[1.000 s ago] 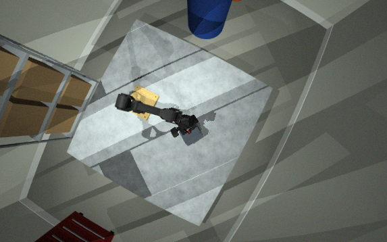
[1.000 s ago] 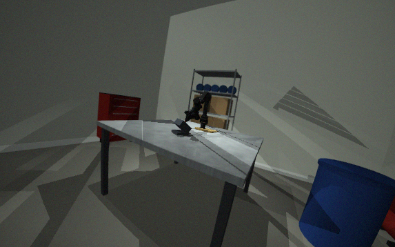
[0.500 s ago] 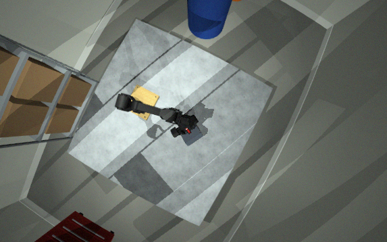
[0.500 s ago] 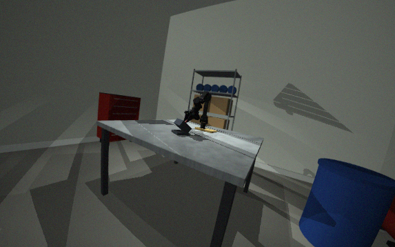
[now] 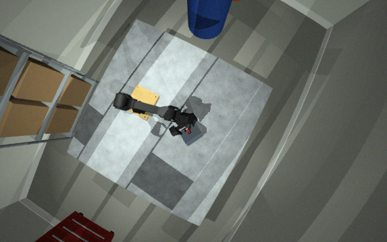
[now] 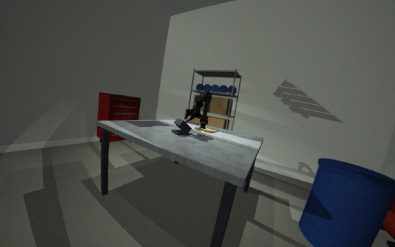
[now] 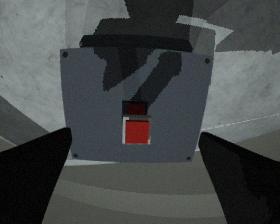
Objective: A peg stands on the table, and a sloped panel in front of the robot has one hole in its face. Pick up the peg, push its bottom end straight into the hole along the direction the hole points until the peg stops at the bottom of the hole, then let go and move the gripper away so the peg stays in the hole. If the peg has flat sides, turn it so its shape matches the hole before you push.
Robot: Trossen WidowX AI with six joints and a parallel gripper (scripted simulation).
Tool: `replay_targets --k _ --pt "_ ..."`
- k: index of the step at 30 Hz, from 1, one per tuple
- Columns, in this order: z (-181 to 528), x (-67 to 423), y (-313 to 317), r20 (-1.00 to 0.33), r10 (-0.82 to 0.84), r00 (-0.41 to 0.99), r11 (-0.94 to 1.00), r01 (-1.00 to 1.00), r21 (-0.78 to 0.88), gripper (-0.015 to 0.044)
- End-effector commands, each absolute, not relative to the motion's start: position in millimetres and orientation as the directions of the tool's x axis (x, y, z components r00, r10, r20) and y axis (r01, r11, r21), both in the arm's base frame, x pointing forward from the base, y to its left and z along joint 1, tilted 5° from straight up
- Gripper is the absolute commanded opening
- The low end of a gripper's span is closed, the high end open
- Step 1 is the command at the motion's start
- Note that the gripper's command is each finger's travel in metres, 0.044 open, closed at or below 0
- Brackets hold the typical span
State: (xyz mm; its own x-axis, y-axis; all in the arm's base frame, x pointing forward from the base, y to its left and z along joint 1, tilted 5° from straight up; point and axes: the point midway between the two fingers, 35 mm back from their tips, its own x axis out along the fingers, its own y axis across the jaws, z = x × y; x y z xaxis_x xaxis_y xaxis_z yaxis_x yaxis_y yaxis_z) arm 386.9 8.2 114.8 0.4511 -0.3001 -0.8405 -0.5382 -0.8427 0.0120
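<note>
Now, going left to right in the wrist view: a dark finger (image 7: 31, 183) fills the lower left corner, then comes the grey sloped panel (image 7: 91, 110), and at its middle the red peg (image 7: 136, 129) sits square in the hole, its flat red end sticking out, with its shaded side showing just above. Another dark finger stands at the lower right. The jaws are spread wide, well apart from the peg on both sides, and grip nothing.

From the top view, the arm's base stands on a yellow plate (image 5: 146, 94) at left, the arm reaches rightward, and the gripper (image 5: 181, 126) hangs just beside the panel's near edge, with a sliver of red peg showing there. The panel rests on the grey surface (image 5: 221, 101).

The exterior view shows the panel tilted on the surface, the arm bent over it.
</note>
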Motion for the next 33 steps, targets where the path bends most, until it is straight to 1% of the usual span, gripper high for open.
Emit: replay_targets --k 1,33 --pt "124 384 12 -0.839 -0.300 0.454 -0.843 -0.539 0.010 0.0440" --pt "183 353 34 -0.845 -0.297 0.445 -0.845 -0.535 0.015 0.0440"
